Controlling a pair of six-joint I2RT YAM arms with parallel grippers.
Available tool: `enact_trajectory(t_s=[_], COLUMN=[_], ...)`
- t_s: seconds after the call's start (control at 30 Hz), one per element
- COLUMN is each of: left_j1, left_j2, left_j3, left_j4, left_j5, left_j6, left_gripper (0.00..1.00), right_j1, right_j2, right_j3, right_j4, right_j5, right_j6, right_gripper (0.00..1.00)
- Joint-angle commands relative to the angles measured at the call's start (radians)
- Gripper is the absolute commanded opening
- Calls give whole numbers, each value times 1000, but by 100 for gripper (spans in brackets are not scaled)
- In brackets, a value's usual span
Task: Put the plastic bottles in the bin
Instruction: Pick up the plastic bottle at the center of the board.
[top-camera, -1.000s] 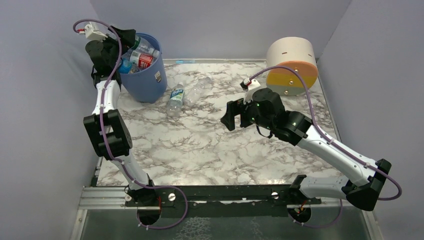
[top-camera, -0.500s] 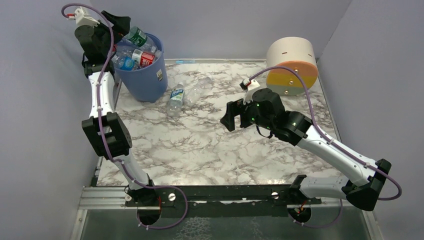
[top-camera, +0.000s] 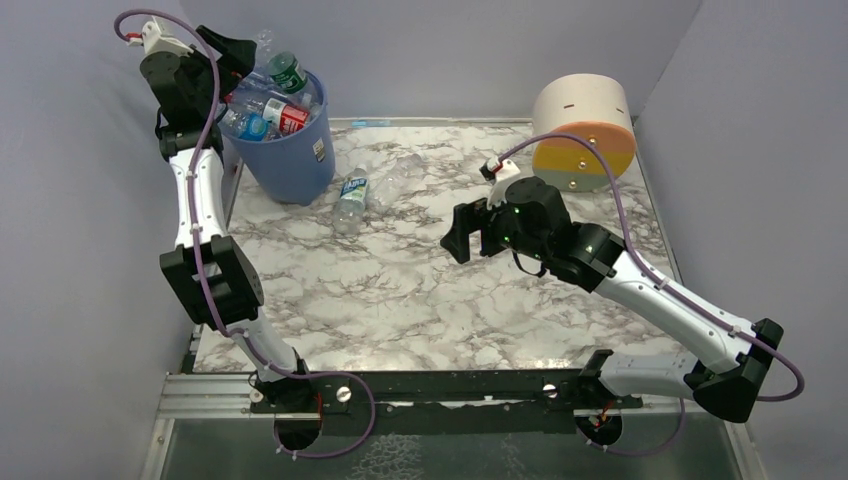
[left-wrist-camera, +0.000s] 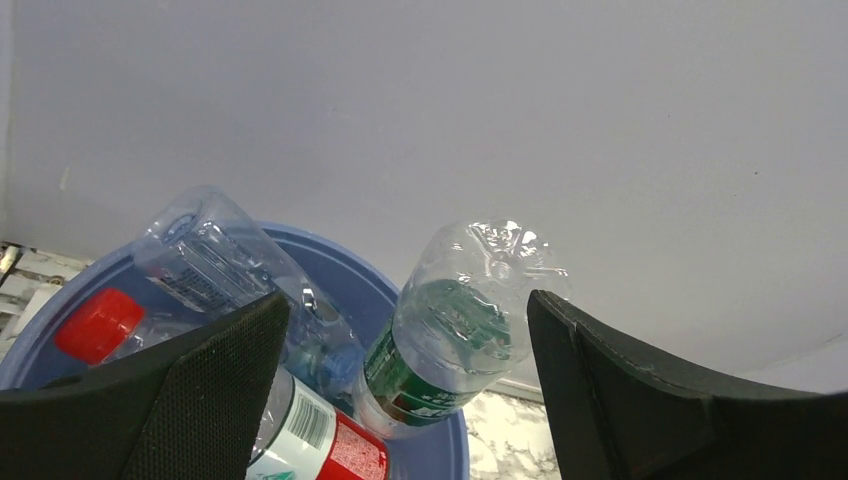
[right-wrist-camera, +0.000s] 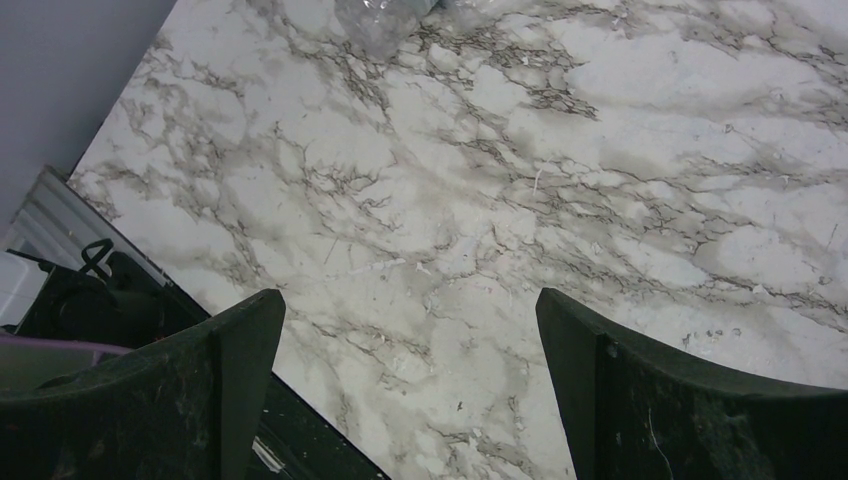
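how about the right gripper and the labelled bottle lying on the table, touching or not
Apart. The top view shows bare table between the right gripper and the labelled bottle; its jaws stand open.

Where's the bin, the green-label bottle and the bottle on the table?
bin (top-camera: 287, 175): top view, blue side wall.
green-label bottle (left-wrist-camera: 438, 342): left wrist view, green label.
bottle on the table (top-camera: 353, 189): top view, blue label.

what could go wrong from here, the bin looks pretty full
The green-label bottle pokes above the rim of the heaped bin and may topple out. The blue-label bottle and clear bottle lying beside the bin may not fit. The open left gripper hangs close to the heap and could knock it.
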Motion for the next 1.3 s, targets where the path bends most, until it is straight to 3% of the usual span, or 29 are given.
enact_trajectory(t_s=[0.0,0.33,0.67,1.27], left_j1=[8,25,28,28], left_j2=[-67,-154,-319,-643], left_j3=[-11,-36,-166,-645], left_j4=[-18,-20,-37,-118], left_j5=[25,98,190,299], left_j6=[1,-35,-49,3], left_gripper=[95,95,99,99], right_j1=[5,5,5,5], right_j2=[-27,-48,-44,112], right_j3=[-16,-40,-49,5], right_j4=[26,27,39,107], right_j5=[-23,-32,-51,-89], right_j6=[15,29,43,50], right_gripper=[100,99,99,100])
